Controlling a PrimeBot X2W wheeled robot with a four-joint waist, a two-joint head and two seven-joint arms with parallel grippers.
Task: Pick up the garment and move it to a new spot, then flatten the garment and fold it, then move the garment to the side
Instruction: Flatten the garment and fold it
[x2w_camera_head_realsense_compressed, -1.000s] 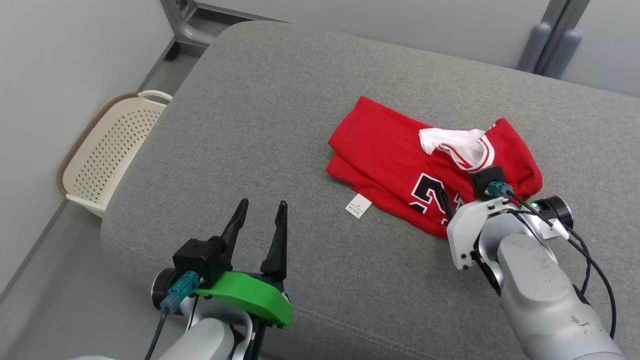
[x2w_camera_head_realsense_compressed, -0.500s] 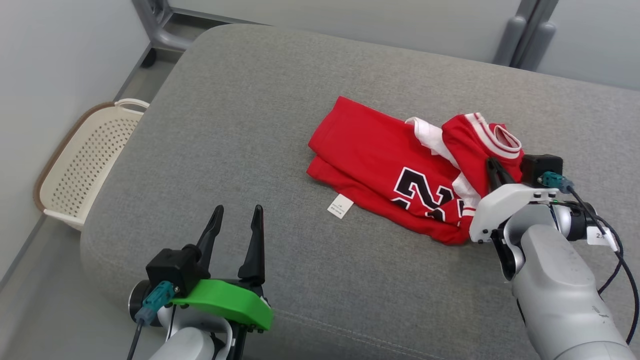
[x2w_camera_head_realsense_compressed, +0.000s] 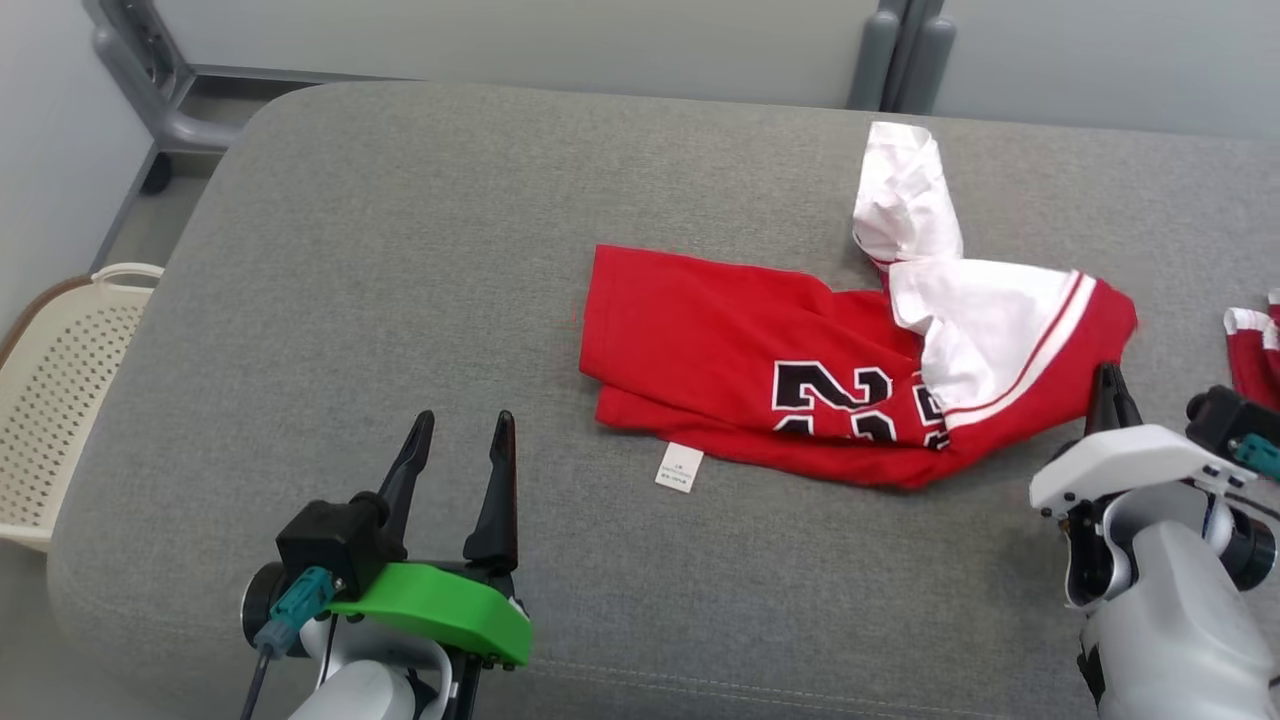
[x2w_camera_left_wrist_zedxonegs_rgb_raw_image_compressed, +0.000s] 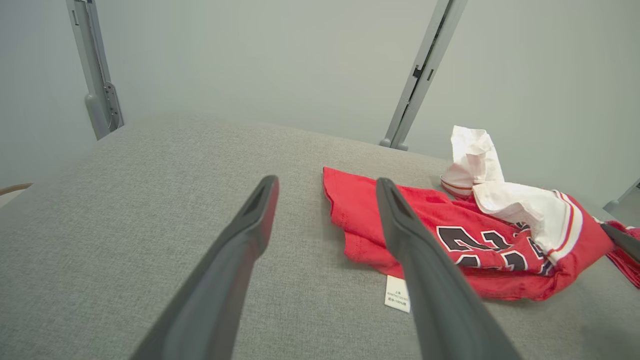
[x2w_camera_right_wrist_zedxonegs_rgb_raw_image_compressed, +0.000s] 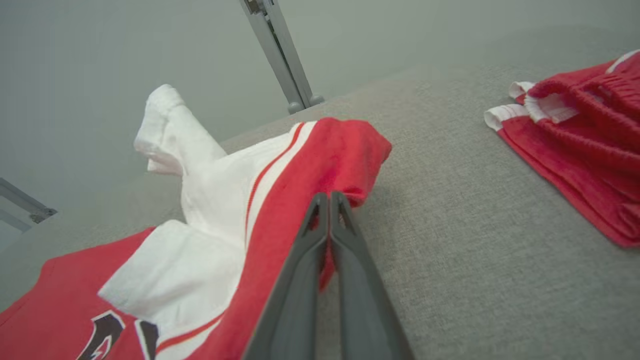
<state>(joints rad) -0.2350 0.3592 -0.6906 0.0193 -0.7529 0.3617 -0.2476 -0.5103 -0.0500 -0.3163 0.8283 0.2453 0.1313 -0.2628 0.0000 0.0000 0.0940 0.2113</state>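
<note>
While the right gripper (x2w_camera_head_realsense_compressed: 1107, 392) pinches both fingers tight on the red edge at the right end of the garment (x2w_camera_head_realsense_compressed: 720, 350), it lies rumpled on the middle of the grey cushion (x2w_camera_head_realsense_compressed: 400, 250), white inside turned up at far right, white tag (x2w_camera_head_realsense_compressed: 680, 467) at its near edge. Left gripper (x2w_camera_head_realsense_compressed: 464, 420) hovers over the cushion's front left, fingers spread and empty, well apart from the garment; another red cloth (x2w_camera_head_realsense_compressed: 1255, 350) lies at the far right.

Garment (x2w_camera_head_realsense_compressed: 700, 330) on cushion (x2w_camera_head_realsense_compressed: 400, 250), basket (x2w_camera_head_realsense_compressed: 60, 350) left
</note>
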